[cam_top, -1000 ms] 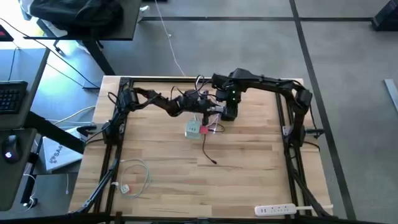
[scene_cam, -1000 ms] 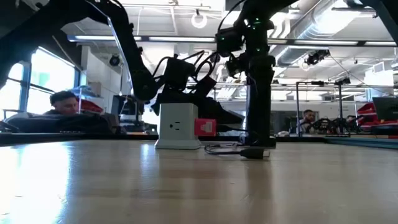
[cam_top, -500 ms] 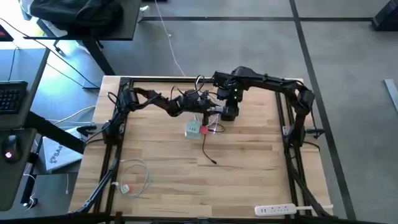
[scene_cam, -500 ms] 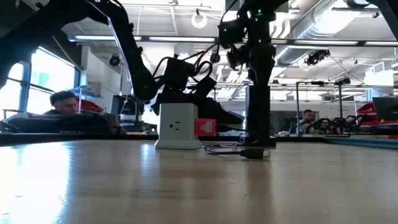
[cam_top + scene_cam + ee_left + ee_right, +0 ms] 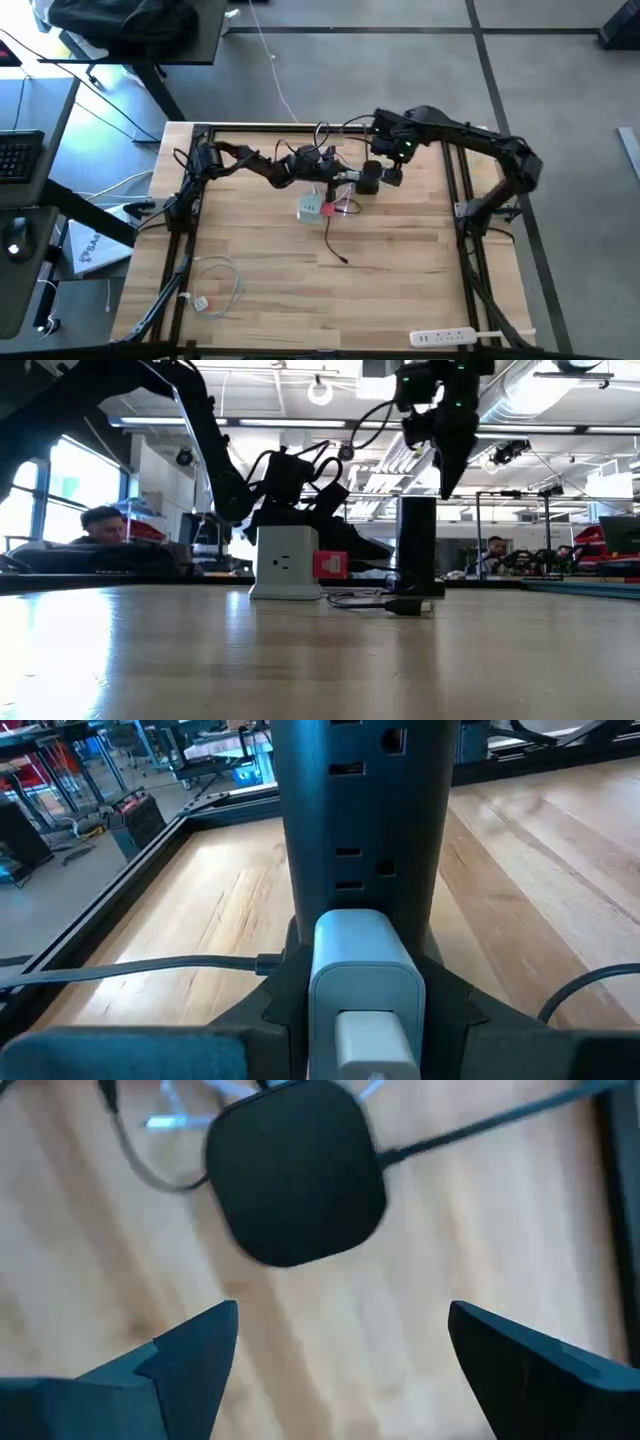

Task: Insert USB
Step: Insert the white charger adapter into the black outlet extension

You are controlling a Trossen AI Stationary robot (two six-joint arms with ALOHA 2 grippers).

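A white power strip (image 5: 443, 337) lies at the light wooden table's (image 5: 400, 250) near right corner; a coiled white cable (image 5: 215, 282) sits near its left edge.

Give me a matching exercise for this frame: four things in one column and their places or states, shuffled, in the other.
Things:
1. white charger
2. red plug
3. power strip
4. right gripper

Places or states:
A. against the pale outlet cube's side, with a thin black cable trailing from it
B. open, raised above the black block
C. between the fingers of the left gripper
D. lying alone at the lower right of the high view

Pairs: 1-C, 2-A, 3-D, 4-B
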